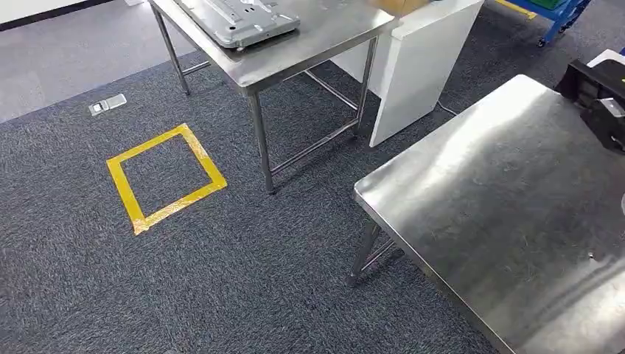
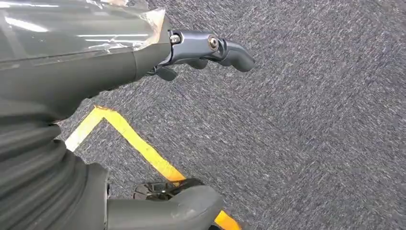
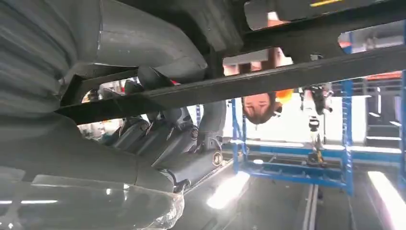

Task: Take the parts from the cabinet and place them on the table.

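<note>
Nearest is the bare steel table (image 1: 501, 221), with no part set down on its top. At the table's far right edge sits a black part (image 1: 598, 96), a dark, angular piece cut off by the edge of the head view; I cannot tell whether it rests on the steel or hangs just above it.

In the right wrist view the right hand (image 3: 177, 143) has its dark fingers (image 3: 158, 132) curled up against a black bar of that part (image 3: 268, 79), and I judge the hand is holding it. A person stands beyond the table, in front of blue racks (image 3: 292, 167).

Away from the table, the left hand (image 2: 191, 52) hangs over the grey carpet (image 2: 311, 143) near the yellow tape (image 2: 139, 143), thumb and fingers apart with nothing between them.

The fetching looks done for this part, and what remains is to lower it onto the table and let go. How many parts are left to fetch I cannot tell.
</note>
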You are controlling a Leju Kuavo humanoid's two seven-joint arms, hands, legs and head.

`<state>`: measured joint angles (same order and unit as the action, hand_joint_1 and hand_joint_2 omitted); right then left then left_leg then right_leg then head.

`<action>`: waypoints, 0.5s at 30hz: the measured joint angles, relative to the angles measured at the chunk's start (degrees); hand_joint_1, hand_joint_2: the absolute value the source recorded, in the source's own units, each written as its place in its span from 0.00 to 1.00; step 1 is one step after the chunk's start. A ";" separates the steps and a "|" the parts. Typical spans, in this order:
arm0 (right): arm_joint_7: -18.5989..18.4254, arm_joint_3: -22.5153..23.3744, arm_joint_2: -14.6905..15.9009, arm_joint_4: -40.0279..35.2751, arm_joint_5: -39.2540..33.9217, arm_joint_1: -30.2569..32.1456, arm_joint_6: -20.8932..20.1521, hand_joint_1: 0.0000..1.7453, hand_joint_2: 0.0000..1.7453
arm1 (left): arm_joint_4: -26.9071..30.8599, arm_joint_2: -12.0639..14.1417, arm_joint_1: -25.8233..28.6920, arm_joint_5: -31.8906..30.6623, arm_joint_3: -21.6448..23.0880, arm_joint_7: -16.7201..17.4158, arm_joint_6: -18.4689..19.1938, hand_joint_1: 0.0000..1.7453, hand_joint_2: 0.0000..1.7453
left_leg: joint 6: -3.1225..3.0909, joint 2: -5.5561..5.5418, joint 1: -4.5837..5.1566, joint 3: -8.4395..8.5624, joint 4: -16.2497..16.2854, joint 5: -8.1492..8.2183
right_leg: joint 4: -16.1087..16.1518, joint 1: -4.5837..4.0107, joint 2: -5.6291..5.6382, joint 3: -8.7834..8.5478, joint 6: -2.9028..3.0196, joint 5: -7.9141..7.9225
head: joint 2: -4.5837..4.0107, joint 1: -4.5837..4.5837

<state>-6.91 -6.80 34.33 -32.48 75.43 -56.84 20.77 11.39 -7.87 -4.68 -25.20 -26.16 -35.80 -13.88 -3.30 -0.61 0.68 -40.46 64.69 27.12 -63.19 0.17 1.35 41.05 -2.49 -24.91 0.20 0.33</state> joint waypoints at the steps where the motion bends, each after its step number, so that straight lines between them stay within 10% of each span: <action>1: -0.02 0.27 0.31 -0.26 0.00 0.64 -0.13 0.95 1.00 | 0.00 -0.02 0.00 -0.02 -0.11 -0.09 0.05 0.00 1.00 | 0.00 0.02 0.00 0.01 0.00 0.00 | 0.01 0.00 0.00 0.01 0.00 0.00 | 0.00 0.00; 5: -0.98 1.20 2.44 -2.57 -0.57 4.03 -1.53 0.95 1.00 | 0.00 -0.09 0.02 -0.09 -0.39 -0.59 0.48 0.00 1.00 | 0.00 -0.10 0.01 0.02 0.00 0.01 | 0.02 0.00 -0.03 -0.01 0.00 -0.02 | 0.00 0.00; 6: -1.22 1.66 3.04 -3.47 -0.96 5.08 -2.05 0.00 0.00 | 0.00 -0.11 0.03 -0.11 -0.50 -0.81 0.48 0.00 1.00 | 0.00 -0.16 0.01 0.01 -0.01 0.01 | 0.02 0.00 -0.07 -0.02 0.00 -0.02 | 0.00 0.00; 15: -2.21 7.65 7.37 -14.19 -2.32 17.32 -5.18 0.00 0.00 | 0.00 -0.20 0.19 -0.76 -1.18 -0.88 1.71 0.00 1.00 | 0.06 -0.22 0.00 0.04 -0.08 0.13 | 0.05 0.00 -0.09 -0.05 -0.01 -0.04 | 0.00 0.00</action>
<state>-9.11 0.86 41.70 -46.67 73.11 -39.52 15.58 11.39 -8.07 -4.49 -25.97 -27.34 -36.68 -12.17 -3.24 -0.83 0.68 -40.43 64.61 27.25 -63.14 0.17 1.25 41.00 -2.51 -24.95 0.20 0.33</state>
